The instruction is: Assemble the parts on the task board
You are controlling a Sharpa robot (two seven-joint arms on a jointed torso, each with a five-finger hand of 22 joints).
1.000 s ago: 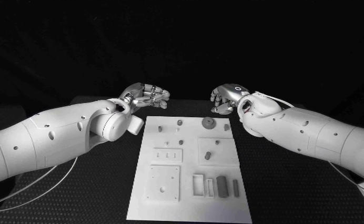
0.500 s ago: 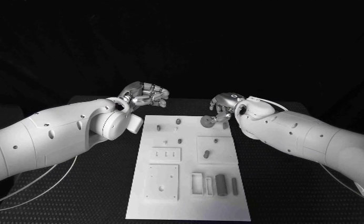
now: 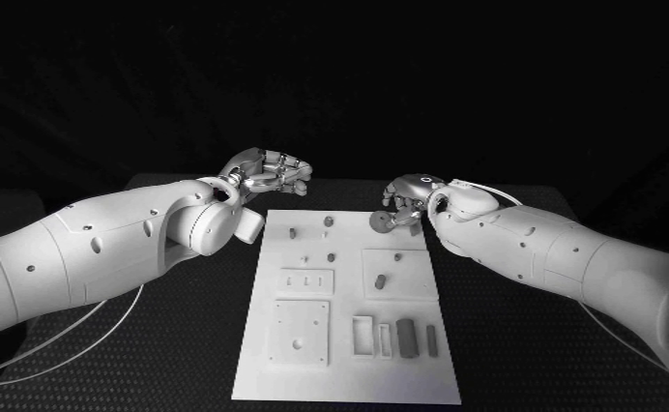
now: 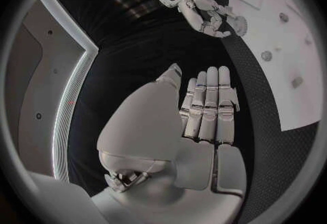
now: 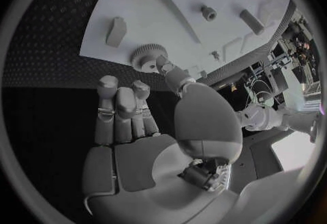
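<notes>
The far right corner of the board (image 3: pixel 349 335) is covered by the right hand (image 3: pixel 406 197); whether the gear (image 5: pixel 147 56) there is gripped cannot be told.

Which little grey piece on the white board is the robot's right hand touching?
The round grey toothed gear at the white task board's far edge. The right hand touches it; the other grey pieces lie untouched.
</notes>
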